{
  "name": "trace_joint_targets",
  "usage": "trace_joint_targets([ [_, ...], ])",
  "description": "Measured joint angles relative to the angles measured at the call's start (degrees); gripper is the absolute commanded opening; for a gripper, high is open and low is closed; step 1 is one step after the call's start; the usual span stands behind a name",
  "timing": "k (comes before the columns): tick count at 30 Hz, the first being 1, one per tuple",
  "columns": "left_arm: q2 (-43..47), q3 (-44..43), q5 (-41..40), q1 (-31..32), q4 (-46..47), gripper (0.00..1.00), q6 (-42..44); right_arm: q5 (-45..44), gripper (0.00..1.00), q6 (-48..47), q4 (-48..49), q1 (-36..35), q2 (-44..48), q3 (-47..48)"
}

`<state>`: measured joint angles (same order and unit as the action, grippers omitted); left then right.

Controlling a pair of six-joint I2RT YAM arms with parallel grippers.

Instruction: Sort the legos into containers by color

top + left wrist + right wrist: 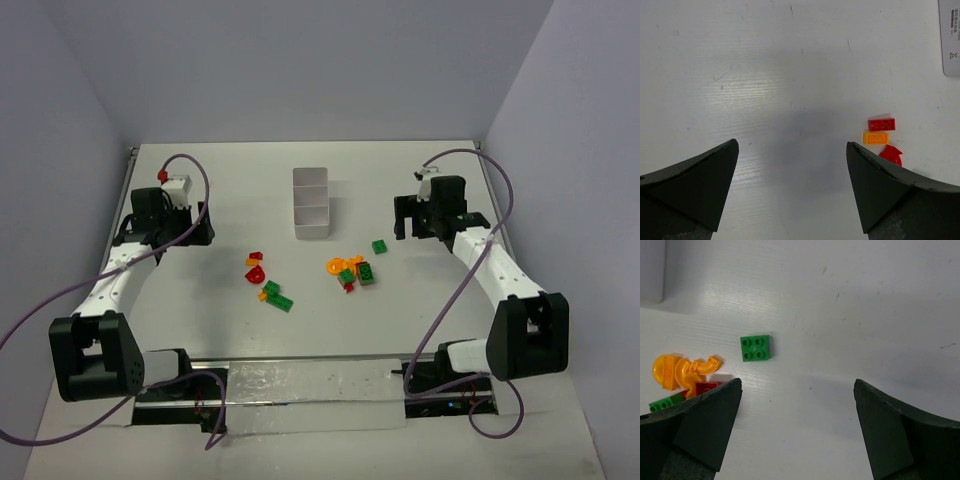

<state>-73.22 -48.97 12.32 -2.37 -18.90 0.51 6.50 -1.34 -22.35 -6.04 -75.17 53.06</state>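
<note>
Left tool (792,144) and right tool (798,382) gape empty; only overhead shows the whole tray (312,232).

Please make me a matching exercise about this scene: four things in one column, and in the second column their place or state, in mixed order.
1. white tray
2. green four-stud brick
3. red rectangular brick
4. left end effector

A. open, holding nothing
B. right beside an orange brick
C. mid-table, farther back than every brick
D. lying alone, touching no other piece

Pairs: 1-C, 2-D, 3-B, 4-A
</note>
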Motion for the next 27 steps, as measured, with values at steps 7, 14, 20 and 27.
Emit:
trace_joint_targets([
  [7,0.4,0.0,-0.1,0.0,0.0,0.99,0.8,-1.9,0.99,0.0,-5.2,-5.2,-8.6,6.2],
  [14,0.2,0.0,-0.4,0.0,0.0,0.99,0.8,-3.6,0.94,0.4,-9.9,-10.3,-18.4,12.6],
  [20,0.0,0.0,-1.0,0.0,-0.1,0.99,0.8,-4.2,0.90,1.6,-14.3,-11.5,-26.2,18.5],
  [27,-0.5,0.0,-1.2,0.0,-0.1,0.99,0.8,-4.6,0.76,2.2,-16.8,-11.5,-32.3,22.1],
])
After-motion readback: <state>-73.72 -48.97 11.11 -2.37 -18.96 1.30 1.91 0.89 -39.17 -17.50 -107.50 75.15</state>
